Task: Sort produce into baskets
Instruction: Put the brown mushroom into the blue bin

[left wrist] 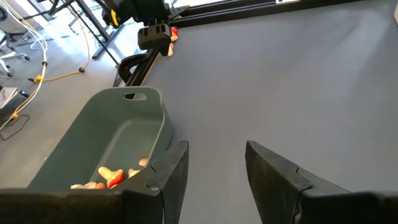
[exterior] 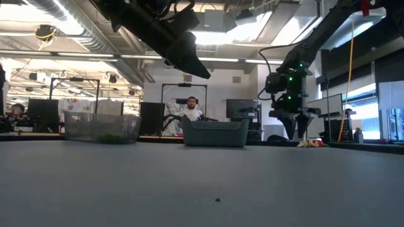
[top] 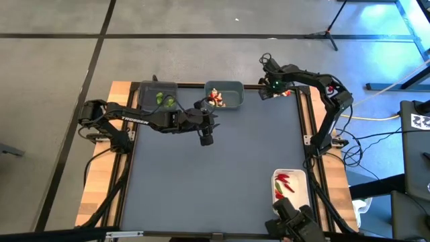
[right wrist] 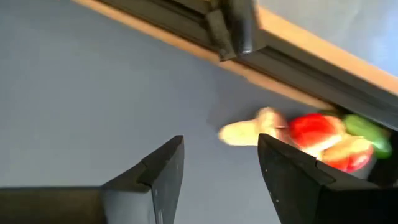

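Teal bin (top: 227, 95): tan-red pieces inside.
Left gripper (left wrist: 214, 171): released, at bin's 7 o'clock.
Right gripper (right wrist: 217, 168): released over tan-red pieces (right wrist: 311, 140), 1 o'clock corner.

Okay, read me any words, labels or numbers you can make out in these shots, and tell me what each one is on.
"TROSSEN": white lettering along the left arm in the high view, small but just readable.
Black-and-white square marker on the dark equipment at the right edge of the high view: a pattern, not text.
Nothing readable on the bins, the tray or either claw.
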